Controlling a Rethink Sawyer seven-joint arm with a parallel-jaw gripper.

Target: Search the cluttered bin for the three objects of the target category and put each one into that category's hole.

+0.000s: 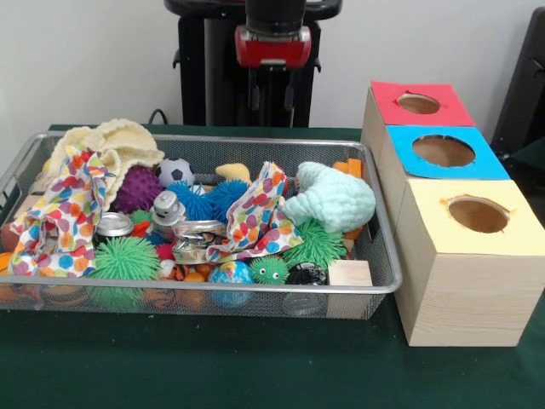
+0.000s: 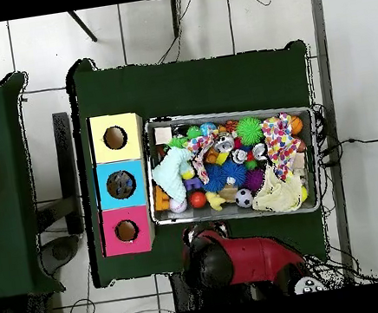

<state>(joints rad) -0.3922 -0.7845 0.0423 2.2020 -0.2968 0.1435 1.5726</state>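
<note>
The wire mesh bin (image 1: 387,285) sits on the green table, full of toys; it also shows in the overhead view (image 2: 221,112). One white polka-dot cloth (image 1: 64,213) (image 2: 280,143) lies at the bin's left end in the front view. A second polka-dot cloth (image 1: 255,217) (image 2: 198,145) lies in the middle. A cream knitted piece (image 1: 111,145) (image 2: 277,192) and a mint fluffy piece (image 1: 332,198) (image 2: 171,170) are also soft. The yellow-topped box's hole (image 1: 479,214) (image 2: 115,138) is empty. My gripper (image 1: 272,104) hangs open and empty behind the bin's far rim.
A blue-topped box (image 1: 443,151) and a red-topped box (image 1: 419,104) stand in a row behind the yellow one. Spiky rubber balls (image 1: 126,256), a small football (image 1: 176,173), metal cans (image 1: 113,224) and a wooden block (image 1: 349,273) crowd the bin around the cloths.
</note>
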